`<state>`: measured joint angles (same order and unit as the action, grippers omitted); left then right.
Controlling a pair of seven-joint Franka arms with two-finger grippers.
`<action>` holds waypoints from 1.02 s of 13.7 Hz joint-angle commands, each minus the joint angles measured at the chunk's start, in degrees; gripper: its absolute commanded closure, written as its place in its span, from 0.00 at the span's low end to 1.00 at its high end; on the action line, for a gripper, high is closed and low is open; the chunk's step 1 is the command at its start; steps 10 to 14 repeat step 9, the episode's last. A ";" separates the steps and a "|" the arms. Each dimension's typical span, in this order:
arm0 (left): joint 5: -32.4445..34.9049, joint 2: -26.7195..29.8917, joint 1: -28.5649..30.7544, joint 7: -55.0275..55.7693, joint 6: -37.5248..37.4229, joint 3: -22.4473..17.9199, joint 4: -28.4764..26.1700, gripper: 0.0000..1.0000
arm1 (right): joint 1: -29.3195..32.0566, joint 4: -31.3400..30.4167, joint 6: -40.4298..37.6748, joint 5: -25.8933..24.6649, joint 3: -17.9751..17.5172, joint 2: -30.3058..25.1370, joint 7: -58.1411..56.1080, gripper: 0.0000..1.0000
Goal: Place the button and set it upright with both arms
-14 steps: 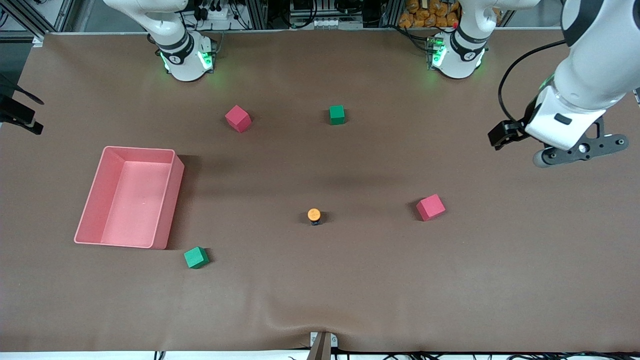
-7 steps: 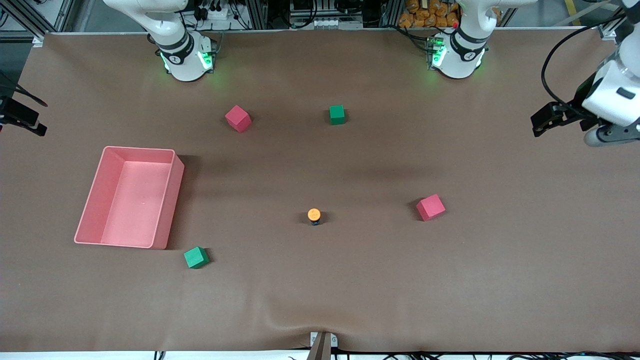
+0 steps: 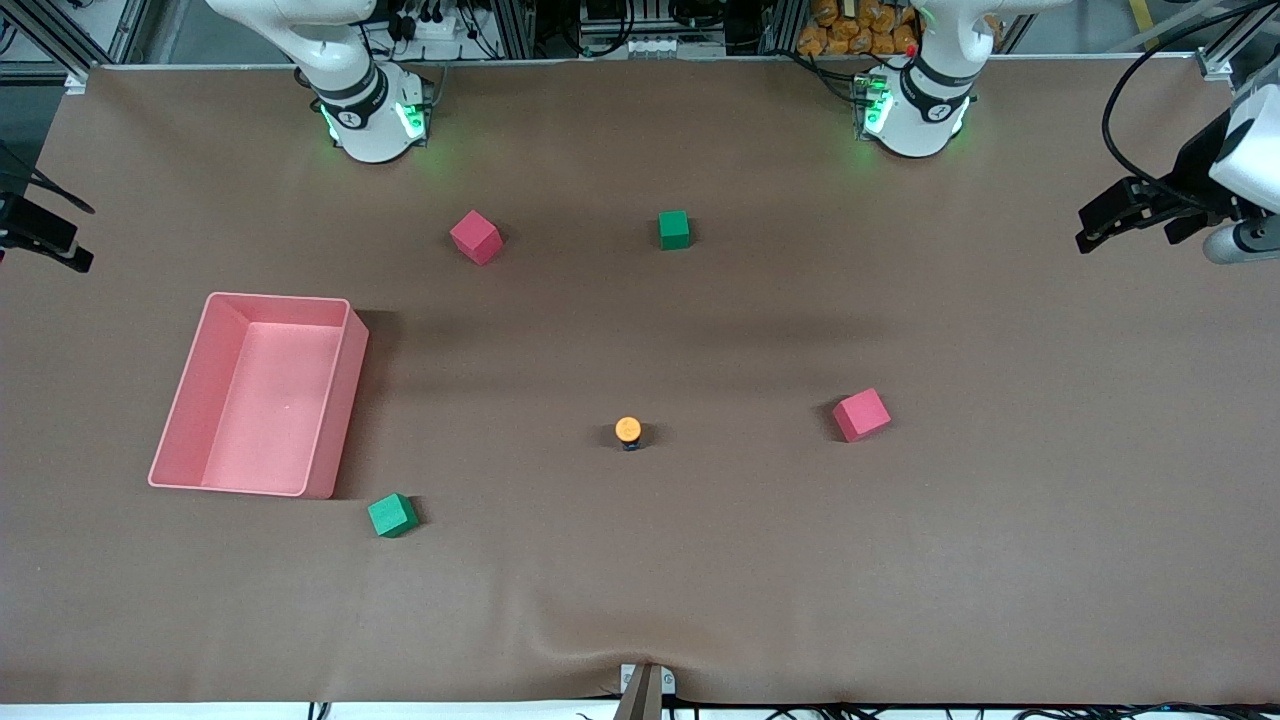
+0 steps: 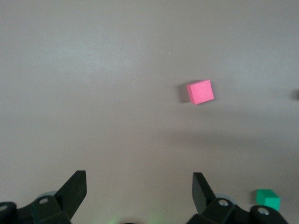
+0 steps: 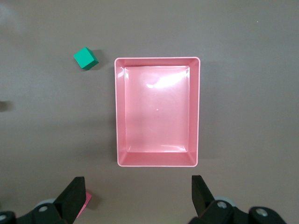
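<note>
The button (image 3: 628, 431) stands upright on the brown table near the middle, its orange cap on top of the short black body. Nothing touches it. My left gripper (image 4: 139, 186) is open and empty, high over the left arm's end of the table; its hand shows at the edge of the front view (image 3: 1236, 238). My right gripper (image 5: 138, 189) is open and empty, high over the table beside the pink bin (image 5: 120, 112). Only a black part of it shows at the edge of the front view (image 3: 40, 238). The button shows in neither wrist view.
The pink bin (image 3: 340, 400) lies toward the right arm's end. A green cube (image 3: 392, 515) sits nearer the front camera than the bin. A red cube (image 3: 476, 237) and a green cube (image 3: 674, 229) lie near the bases. Another red cube (image 3: 861, 414) lies beside the button.
The left arm has swung away from the middle toward the left arm's end of the table, its hand now partly out of the front view. The button and the cubes have not moved.
</note>
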<state>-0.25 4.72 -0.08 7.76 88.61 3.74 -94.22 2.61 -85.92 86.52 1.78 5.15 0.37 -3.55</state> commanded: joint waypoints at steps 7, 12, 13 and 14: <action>-0.72 0.29 0.52 -3.89 -2.22 0.74 1.66 0.00 | -2.88 -0.30 -4.17 -0.28 0.03 -0.46 7.33 0.00; -0.72 -0.50 0.43 -3.72 -2.22 0.74 2.72 0.00 | -2.97 -0.39 -4.78 -0.28 -0.05 -0.46 7.33 0.00; -0.72 -0.50 0.43 -3.72 -2.22 0.74 2.72 0.00 | -2.97 -0.39 -4.78 -0.28 -0.05 -0.46 7.33 0.00; -0.72 -0.50 0.43 -3.72 -2.22 0.74 2.72 0.00 | -2.97 -0.39 -4.78 -0.28 -0.05 -0.46 7.33 0.00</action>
